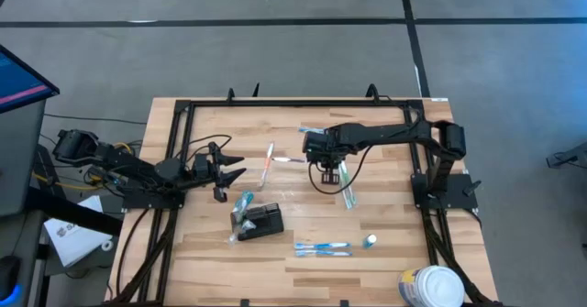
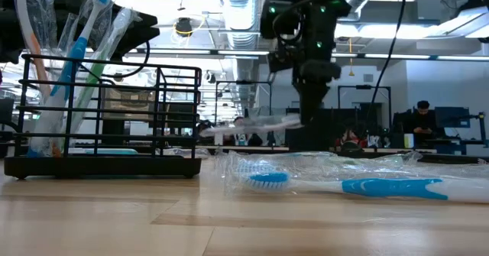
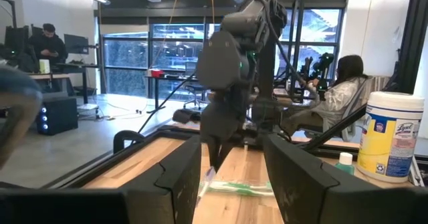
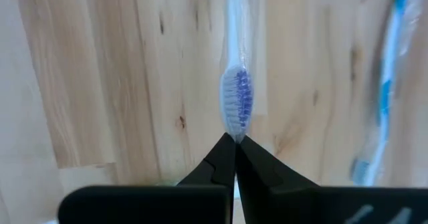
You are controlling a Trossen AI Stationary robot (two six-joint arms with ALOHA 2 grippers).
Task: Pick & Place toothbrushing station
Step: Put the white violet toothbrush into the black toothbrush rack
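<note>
Right pincer (image 4: 235,138) sits closed over the middle of the counter (image 1: 385,220), its two dark fingertips pressed together right at the head of a wrapped toothbrush with violet-blue bristles (image 4: 239,97). Whether it pinches the wrapper's end or merely touches it, the wrist view does not settle; in the low view a clear-wrapped brush appears raised off the wood beside that arm, which suggests a hold. Just beside it lie more wrapped brushes — a green one (image 1: 346,193) below the pincer and a pink-and-white one (image 1: 267,163) toward the left arm.

Farther out, the toothbrushing station (image 1: 264,221) stands near the counter's front, close to the left pincer, with a few brushes already leaning in its wire rack at its left end. Two blue brushes (image 1: 322,247) lie in front of it, a small white-capped green bottle (image 1: 369,241) just beyond them, and a white wipe tub (image 1: 431,287) at the front right corner.

Left pincer (image 1: 229,169) waits at the counter's left side, fingers apart, gripping nothing.

My reading: the job is partly done — some brushes are housed, and at least five remain loose on the wood.
</note>
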